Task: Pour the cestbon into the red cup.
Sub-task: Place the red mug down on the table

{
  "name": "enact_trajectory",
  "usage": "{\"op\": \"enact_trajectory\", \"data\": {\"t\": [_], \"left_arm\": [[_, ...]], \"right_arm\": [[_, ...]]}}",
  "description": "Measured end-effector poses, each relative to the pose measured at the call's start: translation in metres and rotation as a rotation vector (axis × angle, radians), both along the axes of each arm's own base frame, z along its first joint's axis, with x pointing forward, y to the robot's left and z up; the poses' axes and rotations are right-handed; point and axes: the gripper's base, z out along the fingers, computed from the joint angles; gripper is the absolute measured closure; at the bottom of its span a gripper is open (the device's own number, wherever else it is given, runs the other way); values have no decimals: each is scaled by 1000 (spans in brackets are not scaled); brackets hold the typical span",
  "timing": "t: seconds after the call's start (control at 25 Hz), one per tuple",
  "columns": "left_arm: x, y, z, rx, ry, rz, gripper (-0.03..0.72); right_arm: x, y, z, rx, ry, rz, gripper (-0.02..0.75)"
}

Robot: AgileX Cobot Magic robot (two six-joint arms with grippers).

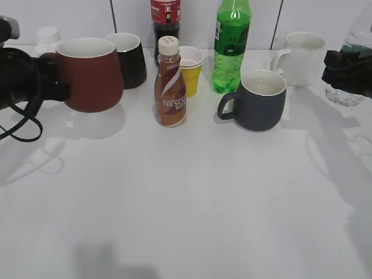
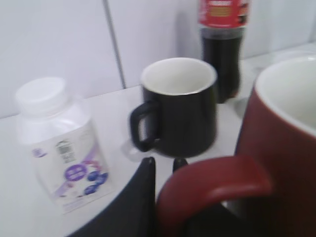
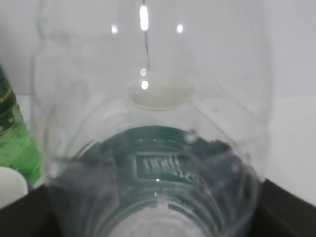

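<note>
The red cup (image 1: 90, 72) is a squat dark red mug with a white inside; it hangs a little above the table at the far left. My left gripper (image 1: 52, 78) is shut on its loop handle (image 2: 212, 185). The cestbon (image 1: 351, 58), a clear ribbed bottle, is at the far right edge, upright, held by my right gripper (image 1: 346, 70). In the right wrist view the cestbon (image 3: 153, 148) fills the frame, its dark green label seen through the plastic, with black jaws at both lower corners.
Along the back stand a black mug (image 1: 129, 58), a cola bottle (image 1: 165, 23), a yellow paper cup (image 1: 190, 70), a green soda bottle (image 1: 231, 46) and a white mug (image 1: 302, 58). A Nescafe bottle (image 1: 170, 84) and dark grey mug (image 1: 261, 100) stand mid-table. A white yoghurt bottle (image 2: 61, 143) is at left.
</note>
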Motion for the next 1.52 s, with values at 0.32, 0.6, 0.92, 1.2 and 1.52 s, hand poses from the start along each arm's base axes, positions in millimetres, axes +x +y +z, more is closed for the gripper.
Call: {"op": "enact_trajectory", "data": {"t": [0.32, 0.6, 0.92, 1.2, 1.52], "left_arm": [[20, 2, -43, -77, -40, 24, 620], [42, 3, -74, -104, -79, 82, 620], [58, -1, -95, -59, -87, 73, 621], [63, -2, -100, -43, -108, 67, 614], [59, -1, -98, -65, -142, 70, 459]], "right_arm": [[9, 0, -19, -43, -65, -2, 264], [8, 0, -19, -53, -75, -1, 264], [8, 0, -19, -74, -77, 2, 264], [8, 1, -19, -78, -77, 4, 264], [8, 3, -19, -92, -81, 30, 264]]}}
